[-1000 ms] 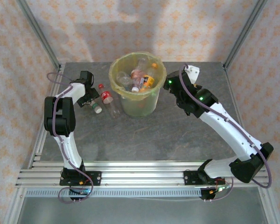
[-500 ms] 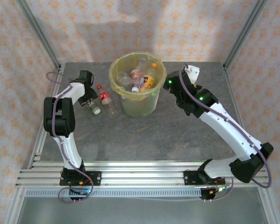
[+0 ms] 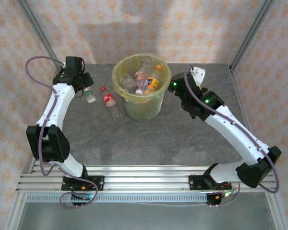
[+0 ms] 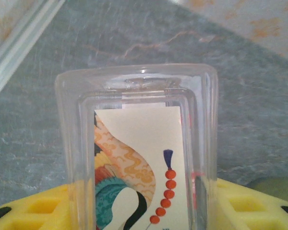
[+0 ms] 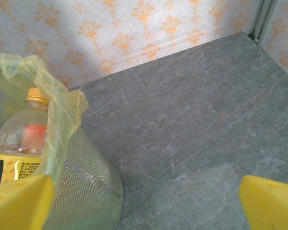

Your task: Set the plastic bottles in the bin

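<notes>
Clear plastic, one labelled bottle [image 4: 139, 143] sits pinched between the yellow pads [image 4: 33, 211] of the left gripper [image 3: 83, 90], left of the bin [image 3: 149, 108], likely for carrying over its rim. A red-labelled bottle [image 3: 110, 101] lies on the table [image 3: 182, 139] between them, and the right gripper [image 5: 144, 208] hangs spread wide beside the bin, apparently keeping clear.

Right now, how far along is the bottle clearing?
Mostly done: several bottles lie in the bin. In hand: the left end effector grips a clear labelled bottle. Left: that one, plus a red-labelled bottle on the table.
</notes>
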You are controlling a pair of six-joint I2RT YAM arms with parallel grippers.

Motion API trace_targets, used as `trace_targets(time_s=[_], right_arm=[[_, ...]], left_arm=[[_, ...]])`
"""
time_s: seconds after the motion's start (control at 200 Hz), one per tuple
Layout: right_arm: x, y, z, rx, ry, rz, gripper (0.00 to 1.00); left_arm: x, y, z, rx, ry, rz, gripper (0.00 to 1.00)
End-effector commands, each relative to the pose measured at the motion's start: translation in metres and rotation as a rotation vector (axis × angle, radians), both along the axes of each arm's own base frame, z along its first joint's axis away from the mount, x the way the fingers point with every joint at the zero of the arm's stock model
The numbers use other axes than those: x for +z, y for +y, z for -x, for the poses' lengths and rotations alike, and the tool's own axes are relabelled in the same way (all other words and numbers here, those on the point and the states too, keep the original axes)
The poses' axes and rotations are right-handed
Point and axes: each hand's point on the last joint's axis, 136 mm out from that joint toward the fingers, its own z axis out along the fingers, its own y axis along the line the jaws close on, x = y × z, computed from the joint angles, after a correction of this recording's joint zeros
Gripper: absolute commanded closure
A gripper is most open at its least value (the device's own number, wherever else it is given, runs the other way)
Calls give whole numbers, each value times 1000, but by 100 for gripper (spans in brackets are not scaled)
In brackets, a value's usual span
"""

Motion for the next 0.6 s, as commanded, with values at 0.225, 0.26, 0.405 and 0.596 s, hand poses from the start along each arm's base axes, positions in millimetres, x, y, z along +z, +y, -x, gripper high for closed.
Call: trace_targets(time_s=[0.225, 0.26, 0.405, 0.596], right_arm=[[-3, -2, 3, -17, 4, -11, 1], [-2, -3, 3, -17, 2, -13, 1], [0, -5, 6, -18, -5, -21, 1], [1, -10, 10, -26, -14, -23, 1]], left_arm=[[119, -87, 12, -401, -204, -23, 44], [128, -99, 12, -439, -224, -21, 44], [160, -141, 7, -568, -302, 29, 44], [176, -181, -3, -676, -322, 54, 44]])
